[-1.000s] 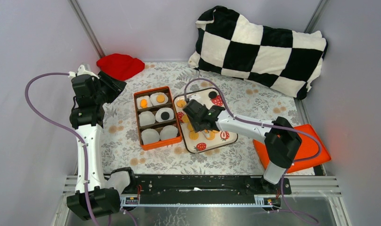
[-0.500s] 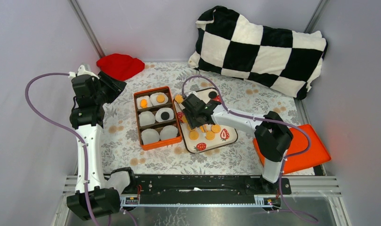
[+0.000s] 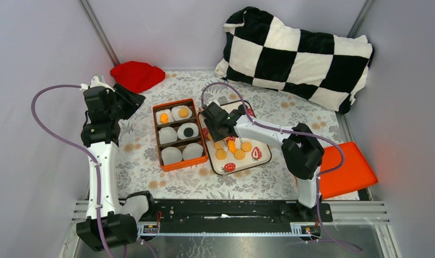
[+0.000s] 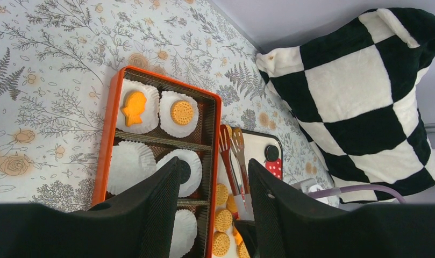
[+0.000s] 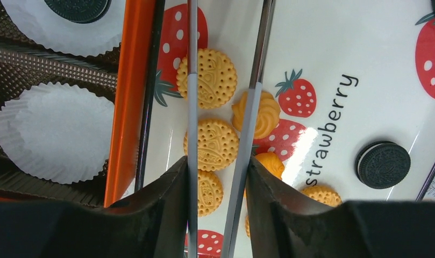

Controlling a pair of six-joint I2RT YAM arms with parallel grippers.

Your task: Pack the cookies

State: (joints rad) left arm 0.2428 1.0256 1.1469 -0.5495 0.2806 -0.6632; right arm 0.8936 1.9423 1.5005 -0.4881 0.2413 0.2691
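Several golden round cookies point(image 3: 230, 148) lie on a white strawberry tray point(image 3: 261, 144); they also show in the right wrist view point(image 5: 211, 144), with a black one point(image 5: 383, 164). An orange box point(image 3: 157, 134) of white paper cups holds two orange cookies point(image 4: 182, 112) and a black one point(image 3: 189, 131). My right gripper point(image 3: 219, 127) point(image 5: 218, 166) is shut on metal tongs point(image 5: 192, 54), whose open blades straddle the cookies by the box's edge; their tips show in the left wrist view. My left gripper point(image 4: 212, 166) point(image 3: 121, 99) is open and empty, raised left of the box.
A red cloth point(image 3: 137, 75) lies at the back left. A black-and-white checkered pillow point(image 3: 298, 54) fills the back right. An orange lid point(image 3: 347, 172) lies at the right, beside the right arm. Walls close in both sides.
My right gripper has moved left and back across the tray with the tongs, toward the box side. The left arm has barely moved.
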